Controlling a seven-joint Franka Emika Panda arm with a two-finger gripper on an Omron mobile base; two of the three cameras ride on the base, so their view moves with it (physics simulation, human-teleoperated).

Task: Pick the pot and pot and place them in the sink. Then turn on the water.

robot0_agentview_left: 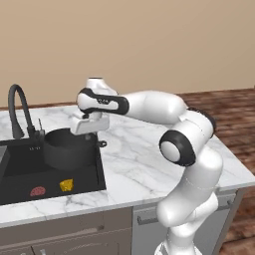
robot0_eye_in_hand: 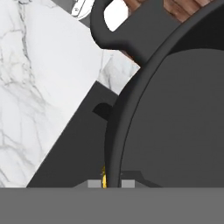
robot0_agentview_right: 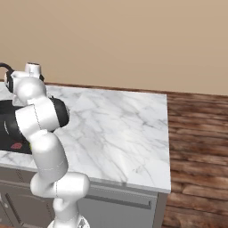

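pot (robot0_agentview_left: 67,148), dark, hangs inside the sink (robot0_agentview_left: 74,187) at its right end, the claw (robot0_agentview_left: 89,133) pinching its rim. red lump (robot0_agentview_left: 38,191) and yellow piece (robot0_agentview_left: 66,185) lie on the sink floor; faucet (robot0_agentview_left: 17,107) stands behind the sink.

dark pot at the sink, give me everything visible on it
The dark pot is round, deep and near-black with a matte look, open-topped, no lid, apparently empty. A small loop handle juts from its right side; in the hand view a loop handle shows large. It hangs upright over the right part of the black sink, beside the gooseneck faucet. The gripper is shut on its right rim. Whether its base touches the basin floor cannot be told.
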